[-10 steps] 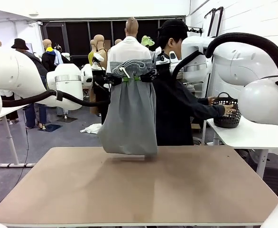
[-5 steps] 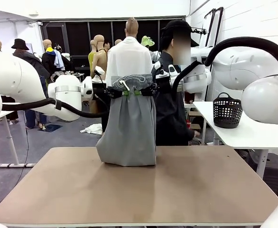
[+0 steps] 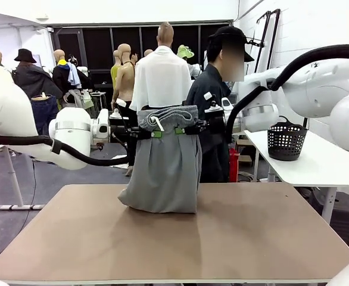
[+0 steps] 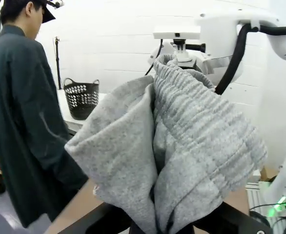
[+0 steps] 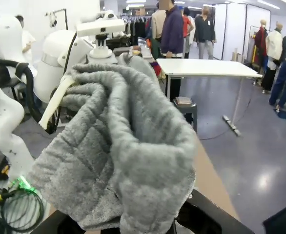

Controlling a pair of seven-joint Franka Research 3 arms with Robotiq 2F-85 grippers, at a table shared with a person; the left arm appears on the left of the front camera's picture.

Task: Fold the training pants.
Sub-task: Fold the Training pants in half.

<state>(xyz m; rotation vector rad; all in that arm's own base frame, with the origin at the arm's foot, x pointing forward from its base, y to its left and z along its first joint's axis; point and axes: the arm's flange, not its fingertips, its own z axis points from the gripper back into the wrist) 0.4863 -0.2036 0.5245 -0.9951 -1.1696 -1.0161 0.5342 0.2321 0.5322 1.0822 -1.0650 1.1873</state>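
Observation:
The light grey training pants [image 3: 165, 167] hang from their gathered waistband above the far middle of the table, their lower end bunched on the tabletop. My left gripper [image 3: 152, 133] is shut on the waistband's left side, and my right gripper [image 3: 181, 130] is shut on its right side. A white drawstring [image 3: 158, 123] dangles at the front of the waistband. In the left wrist view the ribbed waistband [image 4: 192, 131] bulges over my fingers and hides them. The right wrist view shows the same grey cloth [image 5: 123, 146] heaped over that gripper.
A person in a dark shirt [image 3: 213, 95] stands just behind the pants at the table's far edge. A black mesh basket [image 3: 284, 140] sits on the white side table [image 3: 305, 170] at the right. The brown tabletop [image 3: 174, 238] lies bare in front.
Both grippers have lowered the pants, so the legs now bunch on the table. The person left the basket and stepped in behind the pants.

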